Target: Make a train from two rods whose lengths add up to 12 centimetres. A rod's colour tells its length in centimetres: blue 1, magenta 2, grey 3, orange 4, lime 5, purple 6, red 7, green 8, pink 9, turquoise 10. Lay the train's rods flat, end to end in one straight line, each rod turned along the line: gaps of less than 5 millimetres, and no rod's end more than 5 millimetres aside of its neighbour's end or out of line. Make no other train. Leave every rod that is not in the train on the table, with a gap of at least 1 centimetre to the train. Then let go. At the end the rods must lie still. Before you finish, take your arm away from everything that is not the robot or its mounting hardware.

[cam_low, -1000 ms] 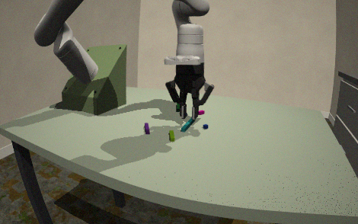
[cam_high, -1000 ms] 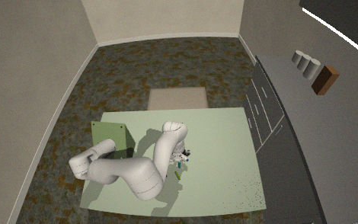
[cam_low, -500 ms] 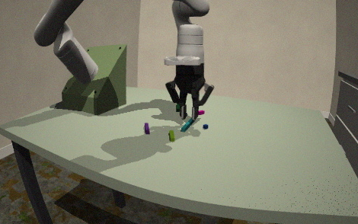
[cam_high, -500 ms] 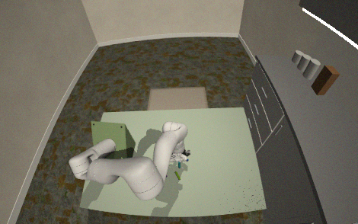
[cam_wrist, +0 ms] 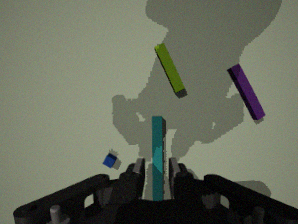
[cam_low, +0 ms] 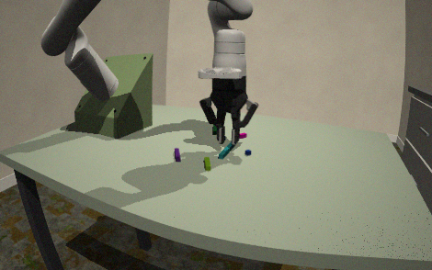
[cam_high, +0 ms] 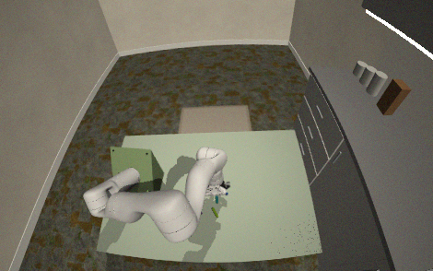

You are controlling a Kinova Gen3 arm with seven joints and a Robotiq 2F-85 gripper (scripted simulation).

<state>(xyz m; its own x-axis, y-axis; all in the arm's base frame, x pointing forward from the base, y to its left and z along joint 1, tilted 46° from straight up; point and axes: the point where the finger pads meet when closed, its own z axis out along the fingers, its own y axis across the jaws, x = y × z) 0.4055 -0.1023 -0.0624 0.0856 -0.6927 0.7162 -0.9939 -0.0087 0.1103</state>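
The turquoise rod [cam_high: 216,199] [cam_low: 226,151] [cam_wrist: 158,137] lies flat on the table. My gripper [cam_low: 228,141] [cam_wrist: 156,168] points down at its far end, fingers partly open, one on each side with a small gap. How far the tips reach down beside it is hard to tell. A lime rod [cam_high: 215,212] [cam_low: 207,163] [cam_wrist: 170,69] and a purple rod [cam_low: 177,154] [cam_wrist: 247,93] lie apart, slanted in the wrist view. A small blue rod [cam_high: 227,194] [cam_low: 248,152] [cam_wrist: 110,160] lies to one side. A magenta rod [cam_low: 243,135] and a dark green rod [cam_low: 214,130], partly hidden, lie behind the fingers.
A green slanted block [cam_high: 130,161] [cam_low: 134,98] stands on the table [cam_high: 262,161] [cam_low: 298,193] at the left, beside the arm's lower part. Dark cabinets [cam_high: 328,138] stand at the right. Arm shadows cross the table around the lime and purple rods.
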